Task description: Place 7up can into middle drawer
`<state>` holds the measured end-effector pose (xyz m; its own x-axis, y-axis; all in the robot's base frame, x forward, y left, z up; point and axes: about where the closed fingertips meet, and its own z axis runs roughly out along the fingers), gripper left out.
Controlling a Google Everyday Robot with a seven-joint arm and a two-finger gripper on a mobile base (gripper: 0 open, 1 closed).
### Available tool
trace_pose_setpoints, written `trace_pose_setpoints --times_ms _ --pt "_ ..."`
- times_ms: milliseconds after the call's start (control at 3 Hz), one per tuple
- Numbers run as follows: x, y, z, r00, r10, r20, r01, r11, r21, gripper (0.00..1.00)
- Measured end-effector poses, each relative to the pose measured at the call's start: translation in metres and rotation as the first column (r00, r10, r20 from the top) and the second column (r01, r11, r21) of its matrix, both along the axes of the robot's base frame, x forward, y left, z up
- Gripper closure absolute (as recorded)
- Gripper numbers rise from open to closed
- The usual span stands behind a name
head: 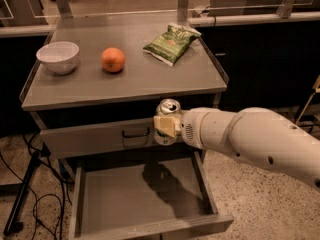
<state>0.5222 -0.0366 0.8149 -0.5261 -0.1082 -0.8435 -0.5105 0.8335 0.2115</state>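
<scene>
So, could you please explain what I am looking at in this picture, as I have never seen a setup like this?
There is one camera picture, looking down at a grey cabinet from the front. The white arm coming in from the right belongs to a mobile robot. At its end is the gripper, whose fingers are shut on the 7up can, held in the air in front of the closed drawer front and above the open middle drawer. On top of the cabinet lie a white bowl, an orange and a green snack bag.
</scene>
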Motion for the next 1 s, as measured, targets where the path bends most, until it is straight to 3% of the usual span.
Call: trace_pose_setpoints --times_ms 333,667,1000 --pt "0.000 0.000 0.000 1.0000 0.000 0.000 0.000 1.000 0.000 1.00" --pt "-0.010 0.009 -0.021 0.9993 -0.025 -0.026 0.025 1.000 0.006 1.00" --pt "-0.015 0.031 -0.063 0.9948 -0.087 -0.054 0.090 0.994 0.063 1.00"
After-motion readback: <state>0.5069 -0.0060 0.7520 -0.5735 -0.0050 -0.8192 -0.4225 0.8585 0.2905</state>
